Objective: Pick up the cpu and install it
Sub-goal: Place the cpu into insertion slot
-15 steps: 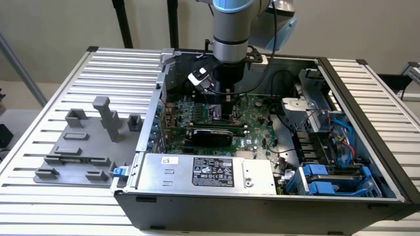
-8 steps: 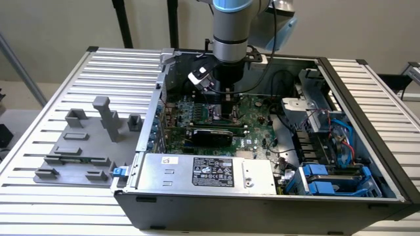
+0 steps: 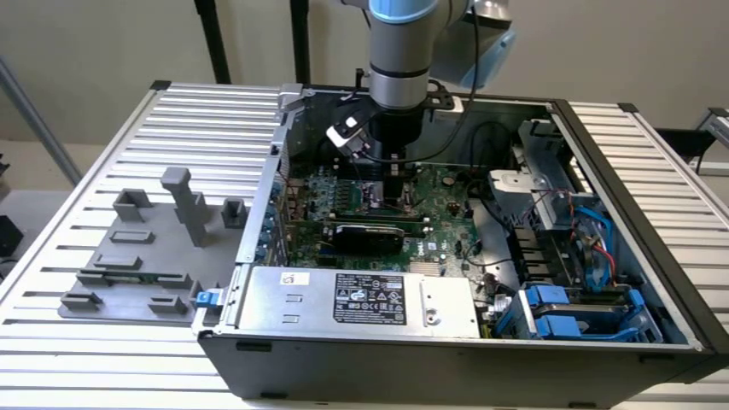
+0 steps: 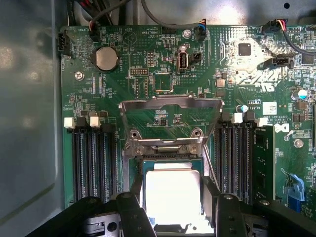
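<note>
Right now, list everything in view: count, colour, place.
open metal computer case: one, dark grey, on the slatted silver table.
motherboard: one, green, inside the case.
shiny square cpu: one, silver, beside the raised metal load frame.
labelled power supply box: one, grey, case front.
fixture plate: one, grey, table, exterior view's left.
drive caddies: at least two, blue, case, exterior view's right.
gripper: one, black, either side of the cpu.
robot arm: one, silver, down inside the case.
</note>
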`<action>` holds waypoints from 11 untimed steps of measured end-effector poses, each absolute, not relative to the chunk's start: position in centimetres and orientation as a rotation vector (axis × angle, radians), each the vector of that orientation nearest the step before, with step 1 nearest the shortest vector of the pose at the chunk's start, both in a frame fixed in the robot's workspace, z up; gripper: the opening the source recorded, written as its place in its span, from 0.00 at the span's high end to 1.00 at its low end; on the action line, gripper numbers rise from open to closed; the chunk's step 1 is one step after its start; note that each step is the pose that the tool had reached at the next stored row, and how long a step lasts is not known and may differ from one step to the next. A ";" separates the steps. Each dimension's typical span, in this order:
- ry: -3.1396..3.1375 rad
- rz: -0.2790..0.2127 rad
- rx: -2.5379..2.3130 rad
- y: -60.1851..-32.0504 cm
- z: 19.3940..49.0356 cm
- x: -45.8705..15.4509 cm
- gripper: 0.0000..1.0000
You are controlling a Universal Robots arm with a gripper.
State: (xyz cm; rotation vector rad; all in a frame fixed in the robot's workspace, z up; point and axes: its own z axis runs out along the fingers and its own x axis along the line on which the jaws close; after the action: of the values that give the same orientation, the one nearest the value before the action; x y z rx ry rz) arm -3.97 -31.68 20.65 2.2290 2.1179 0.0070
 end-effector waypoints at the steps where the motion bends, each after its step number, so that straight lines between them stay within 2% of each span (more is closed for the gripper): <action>1: 2.117 0.005 2.228 -31.7 20.6 -4.0 0.45; 11: 2.111 -0.007 2.221 -31.3 20.1 -4.0 0.45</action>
State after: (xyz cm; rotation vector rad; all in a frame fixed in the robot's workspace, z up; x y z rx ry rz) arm -3.99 -31.27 20.11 2.2215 2.1114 -0.0073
